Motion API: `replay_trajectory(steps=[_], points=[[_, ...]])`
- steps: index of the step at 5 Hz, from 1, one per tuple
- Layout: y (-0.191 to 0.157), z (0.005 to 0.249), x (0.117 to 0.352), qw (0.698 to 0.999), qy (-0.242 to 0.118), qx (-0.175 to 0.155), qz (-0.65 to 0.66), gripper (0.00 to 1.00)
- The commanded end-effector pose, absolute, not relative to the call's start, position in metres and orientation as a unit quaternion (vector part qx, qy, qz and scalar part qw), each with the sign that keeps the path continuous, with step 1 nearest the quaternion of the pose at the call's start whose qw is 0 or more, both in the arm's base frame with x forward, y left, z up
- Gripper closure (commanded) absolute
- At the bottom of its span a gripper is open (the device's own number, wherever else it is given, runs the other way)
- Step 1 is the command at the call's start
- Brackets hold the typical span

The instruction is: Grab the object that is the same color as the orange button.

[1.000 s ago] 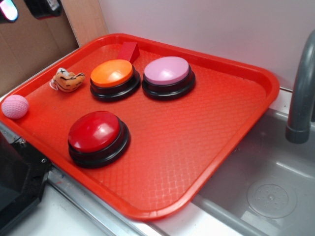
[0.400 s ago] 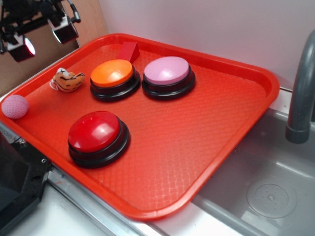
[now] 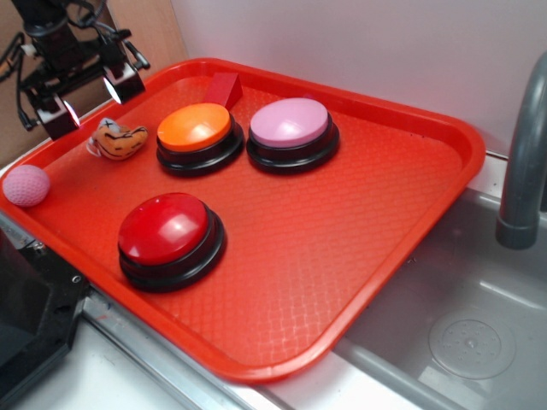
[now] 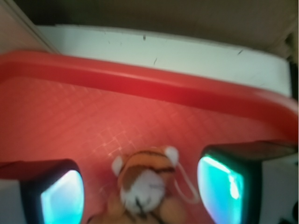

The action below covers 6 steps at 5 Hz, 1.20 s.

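A red tray [image 3: 342,256] holds three large dome buttons. The orange button [image 3: 195,128] serves as the landmark here. Just to its left, near the tray's left rim, lies the task's object: a small orange plush tiger [image 3: 116,139] with dark stripes and white patches. To the right of the orange button sits a pink button [image 3: 291,124]; in front of it, nearer the camera, a red button [image 3: 167,229]. A pink knitted ball [image 3: 26,185] rests on the tray's rim, farther left than the tiger.

The gripper [image 3: 87,101] hangs above and slightly left of the tiger, jaws spread wide and empty. The wrist view shows the tiger [image 4: 145,184] between the two fingers [image 4: 229,186], low in the frame, with open tray floor on either side of it.

The toy seems to sit toward one end of the grasp zone rather than at its middle, so a straight descent might catch only the head or ears and let it slip out. The tiger is soft and low, so closing too high would pinch nothing. The raised rim stands just behind it, and a finger could strike it.
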<state>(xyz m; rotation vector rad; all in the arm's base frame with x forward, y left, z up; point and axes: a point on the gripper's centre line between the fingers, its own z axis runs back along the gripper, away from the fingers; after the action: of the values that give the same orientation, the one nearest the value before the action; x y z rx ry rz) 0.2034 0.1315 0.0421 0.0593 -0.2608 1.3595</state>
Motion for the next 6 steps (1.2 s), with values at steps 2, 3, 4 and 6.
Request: replay_trajectory(steps=[2,3,4,6], points=[[0.118,0.02,0.195,0.783,-0.117,-0.003,0.611,0.6],[0.12,0.029,0.202,0.792,-0.116,-0.012,0.6,1.0],[0.118,0.059,0.218,0.834,-0.136,-0.027,0.534,1.0],[0.072,0.132,0.212,0.938,-0.09,-0.072,0.326,1.0]])
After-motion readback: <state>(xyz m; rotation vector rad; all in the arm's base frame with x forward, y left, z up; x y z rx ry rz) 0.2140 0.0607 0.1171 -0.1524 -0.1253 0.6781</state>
